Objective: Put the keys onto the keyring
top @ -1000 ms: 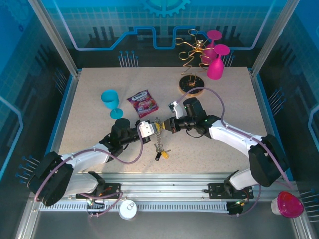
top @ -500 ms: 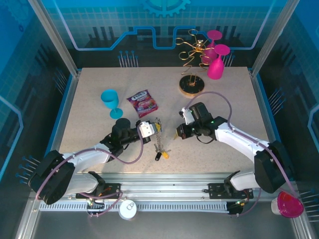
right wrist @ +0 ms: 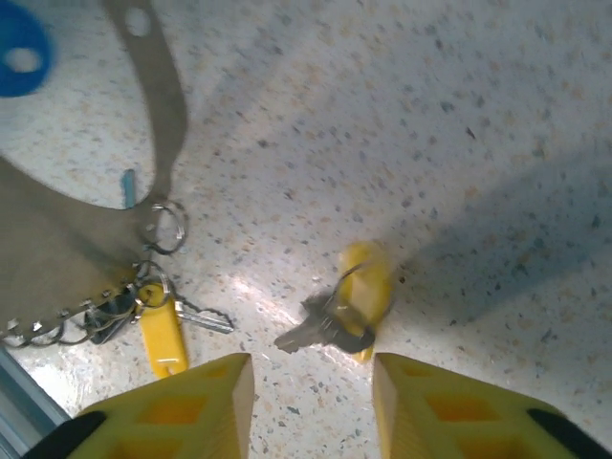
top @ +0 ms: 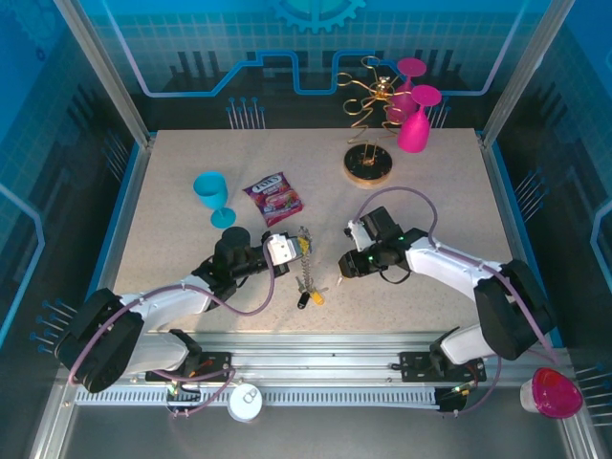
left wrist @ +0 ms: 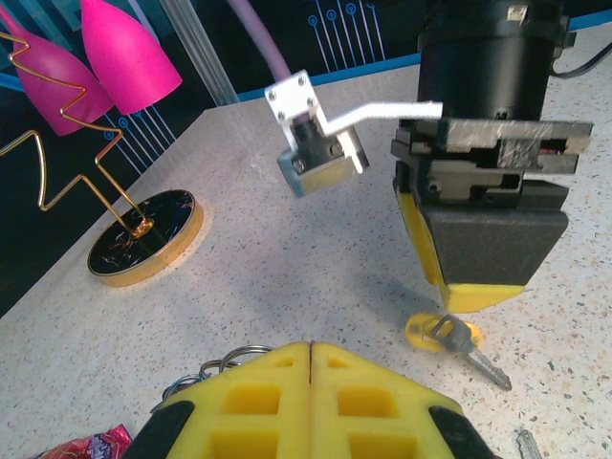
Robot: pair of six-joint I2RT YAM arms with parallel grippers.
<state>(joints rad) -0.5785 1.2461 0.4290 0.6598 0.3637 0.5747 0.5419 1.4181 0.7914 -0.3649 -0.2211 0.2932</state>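
A blue cup [top: 212, 196] stands to the left of the packet [top: 273, 198]. On the near side of the packet is the left gripper [top: 285, 247], which points to the right. Its yellow fingers [left wrist: 258, 392] are pressed together, and small rings of the keyring [top: 305, 260] show just at their tips. The fingers hold the keyring.

The keyring with its chain hangs from the left gripper near the packet, on its near-right side, and runs away from the packet toward the table's front edge. A bunch of keys [top: 308, 297] is at its lower end, one with a yellow tag [right wrist: 163, 335].

A single yellow key [right wrist: 359, 296] lies flat on the table further right of the packet, apart from the bunch. The right gripper [top: 346, 265] hangs just over this key and points down. Its fingers are spread, with the key under the gap, and they hold nothing. The gold wire stand [top: 368, 164] is well to the right of the packet, near the far edge.
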